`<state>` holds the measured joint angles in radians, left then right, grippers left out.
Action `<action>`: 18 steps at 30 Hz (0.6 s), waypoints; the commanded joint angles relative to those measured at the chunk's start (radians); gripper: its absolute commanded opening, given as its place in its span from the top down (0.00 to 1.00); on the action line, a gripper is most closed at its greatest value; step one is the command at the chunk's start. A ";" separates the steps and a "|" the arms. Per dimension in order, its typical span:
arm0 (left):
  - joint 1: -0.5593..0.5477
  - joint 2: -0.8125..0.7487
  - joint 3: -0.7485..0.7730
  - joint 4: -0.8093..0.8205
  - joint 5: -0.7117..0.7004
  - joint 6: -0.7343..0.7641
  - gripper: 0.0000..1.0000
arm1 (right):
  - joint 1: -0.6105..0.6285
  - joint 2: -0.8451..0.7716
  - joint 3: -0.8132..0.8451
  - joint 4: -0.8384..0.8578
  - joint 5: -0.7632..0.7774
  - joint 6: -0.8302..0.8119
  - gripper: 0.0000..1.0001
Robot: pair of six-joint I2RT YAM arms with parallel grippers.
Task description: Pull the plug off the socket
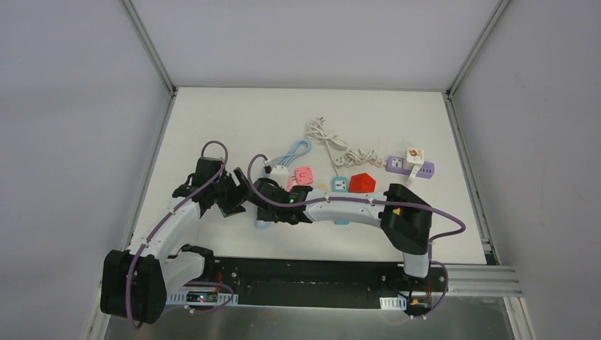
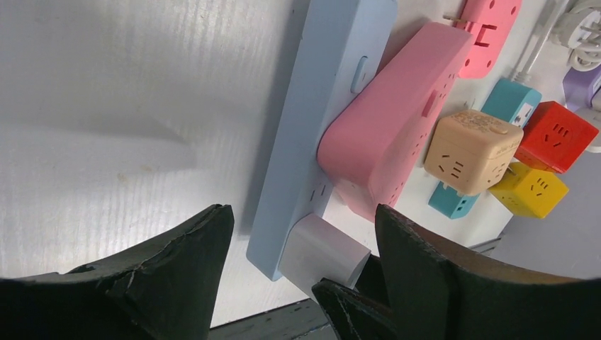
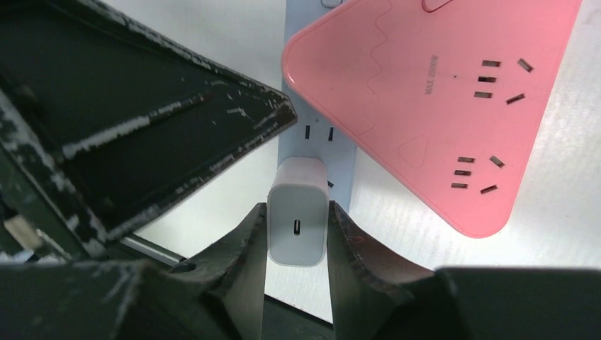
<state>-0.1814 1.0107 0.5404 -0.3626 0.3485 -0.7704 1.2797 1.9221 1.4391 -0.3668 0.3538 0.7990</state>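
A white cube plug (image 3: 298, 219) sits in the near end of a light blue power strip (image 2: 319, 106). My right gripper (image 3: 298, 207) is shut on the plug, one finger pressed on each side. The plug also shows in the left wrist view (image 2: 326, 251), seated in the strip. My left gripper (image 2: 303, 212) is open, its jaws standing wide on either side of the strip's near end without touching it. In the top view both grippers, the left (image 1: 237, 195) and the right (image 1: 264, 191), meet at the table's front left; the plug is hidden there.
A pink triangular socket (image 3: 425, 99) lies against the strip. Beige (image 2: 471, 149), red (image 2: 556, 134), yellow (image 2: 531, 188) and teal (image 2: 510, 103) cube adapters sit beyond it. A purple strip (image 1: 409, 167) and white cables (image 1: 333, 142) lie further back. The table's front edge (image 2: 283, 319) is close.
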 commanded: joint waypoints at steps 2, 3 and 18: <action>-0.001 0.058 -0.007 0.063 0.058 -0.008 0.26 | -0.006 -0.108 -0.081 0.040 -0.016 -0.090 1.00; -0.002 0.069 -0.004 0.066 0.061 -0.009 0.26 | -0.006 -0.110 -0.086 0.042 -0.025 -0.094 1.00; -0.028 0.071 -0.013 0.211 0.116 -0.073 0.24 | -0.023 -0.098 -0.103 0.066 -0.083 -0.069 0.79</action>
<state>-0.1974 1.1175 0.5392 -0.2161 0.4473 -0.8215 1.2602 1.8542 1.3441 -0.3214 0.3012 0.7368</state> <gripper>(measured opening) 0.750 0.339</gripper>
